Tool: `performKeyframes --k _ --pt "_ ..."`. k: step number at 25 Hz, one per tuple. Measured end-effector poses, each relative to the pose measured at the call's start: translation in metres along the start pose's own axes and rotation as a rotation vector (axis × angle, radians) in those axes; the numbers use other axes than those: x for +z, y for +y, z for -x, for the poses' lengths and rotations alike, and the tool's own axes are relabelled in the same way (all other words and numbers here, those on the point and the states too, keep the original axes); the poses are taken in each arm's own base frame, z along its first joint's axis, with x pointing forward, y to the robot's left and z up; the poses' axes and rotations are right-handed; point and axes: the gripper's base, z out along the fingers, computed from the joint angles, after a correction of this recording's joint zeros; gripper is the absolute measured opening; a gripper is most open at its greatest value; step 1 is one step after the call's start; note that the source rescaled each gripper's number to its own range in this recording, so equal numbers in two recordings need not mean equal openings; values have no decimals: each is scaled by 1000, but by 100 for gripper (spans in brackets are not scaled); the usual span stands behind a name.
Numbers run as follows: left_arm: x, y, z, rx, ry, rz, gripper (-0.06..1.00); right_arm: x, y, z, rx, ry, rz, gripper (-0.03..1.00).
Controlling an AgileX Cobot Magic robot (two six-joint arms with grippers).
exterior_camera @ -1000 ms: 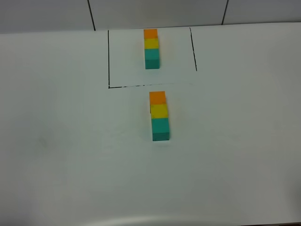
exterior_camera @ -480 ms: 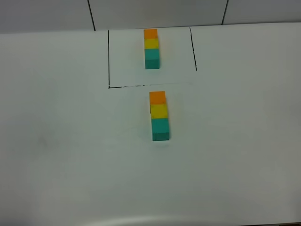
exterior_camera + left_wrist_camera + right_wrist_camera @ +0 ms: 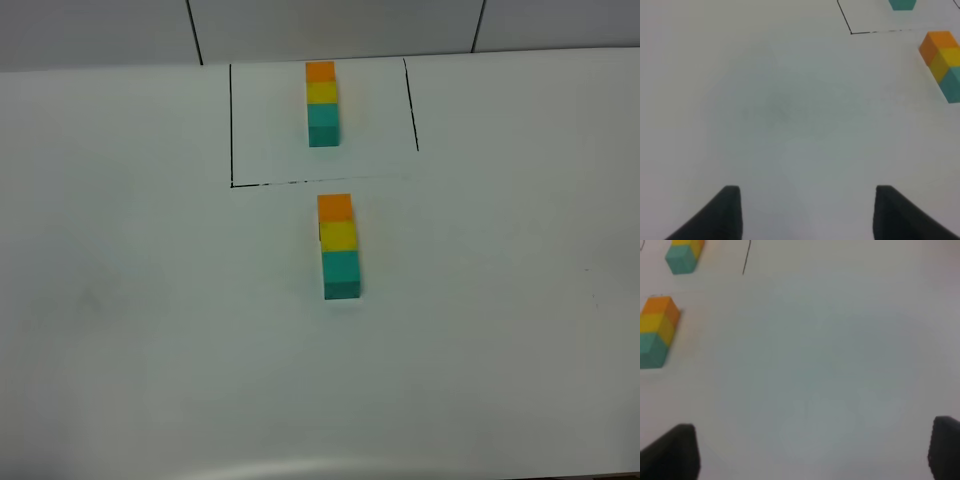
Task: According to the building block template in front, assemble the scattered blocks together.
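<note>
The template (image 3: pixel 322 103) is a row of orange, yellow and teal cubes inside a black drawn outline (image 3: pixel 231 125) at the far middle of the table. The scattered blocks stand joined in a row just in front of the outline: orange (image 3: pixel 335 207), yellow (image 3: pixel 338 235), teal (image 3: pixel 341 274). The row also shows in the left wrist view (image 3: pixel 943 62) and the right wrist view (image 3: pixel 657 332). My left gripper (image 3: pixel 807 212) is open over bare table. My right gripper (image 3: pixel 812 452) is open over bare table. Neither arm shows in the exterior view.
The white table (image 3: pixel 150 320) has its rounded front edge at the bottom of the exterior view. A tiled wall (image 3: pixel 330 25) runs behind the table's far edge.
</note>
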Motion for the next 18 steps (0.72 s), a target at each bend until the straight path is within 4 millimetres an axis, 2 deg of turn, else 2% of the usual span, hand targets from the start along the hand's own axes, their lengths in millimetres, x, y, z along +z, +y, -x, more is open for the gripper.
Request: performKeyframes --k 10,18 --pt "0 0 0 0 0 0 25 0 0 0 1 -4 -5 76" --pt "0 0 0 0 0 0 25 -1 1 -1 23 -20 -148 76"
